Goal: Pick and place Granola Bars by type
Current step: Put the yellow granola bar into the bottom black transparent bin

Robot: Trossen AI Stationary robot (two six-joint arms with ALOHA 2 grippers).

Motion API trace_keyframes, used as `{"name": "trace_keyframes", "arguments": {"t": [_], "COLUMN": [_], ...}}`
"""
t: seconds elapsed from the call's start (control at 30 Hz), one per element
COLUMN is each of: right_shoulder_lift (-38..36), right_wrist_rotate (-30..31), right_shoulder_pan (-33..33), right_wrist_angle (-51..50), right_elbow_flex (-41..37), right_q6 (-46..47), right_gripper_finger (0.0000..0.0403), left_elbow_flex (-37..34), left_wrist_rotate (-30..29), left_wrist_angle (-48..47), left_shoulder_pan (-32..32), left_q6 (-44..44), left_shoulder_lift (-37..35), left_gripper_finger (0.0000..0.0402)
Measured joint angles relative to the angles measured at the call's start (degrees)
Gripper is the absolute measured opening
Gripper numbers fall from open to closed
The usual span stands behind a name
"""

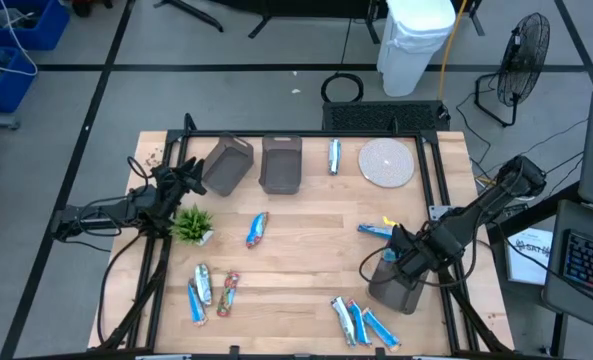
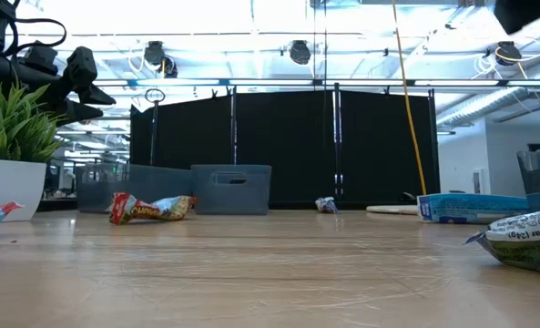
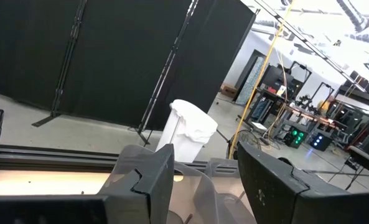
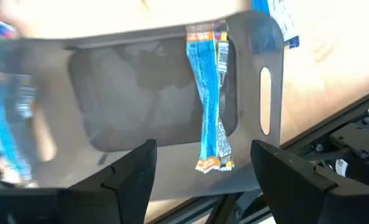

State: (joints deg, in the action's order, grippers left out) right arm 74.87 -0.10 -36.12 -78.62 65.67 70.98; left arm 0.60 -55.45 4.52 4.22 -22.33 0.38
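My right gripper (image 4: 203, 163) hangs spread wide over a smooth grey plastic bin (image 4: 109, 106) at the table's right front, and straight beyond my fingertips (image 4: 134, 163) a crinkly blue-and-white wrapped granola bar (image 4: 208, 106) lies crosswise in the bin, touching neither finger. Beside that bin there's room: a blue bar (image 1: 376, 230) lies just past its far side, a cluster of shiny bars (image 1: 359, 322) off its front corner. My left gripper (image 3: 203, 180) waits open beside two more grey bins (image 1: 261, 164) at the far edge, next to the small green plant (image 1: 192, 223).
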Motion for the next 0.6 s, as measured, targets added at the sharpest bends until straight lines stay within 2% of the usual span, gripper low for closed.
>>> {"name": "trace_keyframes", "arguments": {"t": [0.33,0.6], "right_shoulder_lift": [0.0,-0.8], "right_wrist_rotate": [0.1,0.4], "right_shoulder_pan": [4.0,5.0], "right_wrist_angle": [-6.5,-11.5], "right_elbow_flex": [10.6,14.6], "right_q6": [-2.2,-6.2], "right_gripper_finger": [0.0244,0.0244], "left_elbow_flex": [0.0,0.0], "left_wrist_rotate": [0.0,0.0], "left_wrist_angle": [0.0,0.0], "left_shoulder_pan": [0.0,0.0], "left_q6": [0.0,0.0], "left_shoulder_lift": [0.0,0.0], "left_gripper_finger": [0.0182,0.0182]}}
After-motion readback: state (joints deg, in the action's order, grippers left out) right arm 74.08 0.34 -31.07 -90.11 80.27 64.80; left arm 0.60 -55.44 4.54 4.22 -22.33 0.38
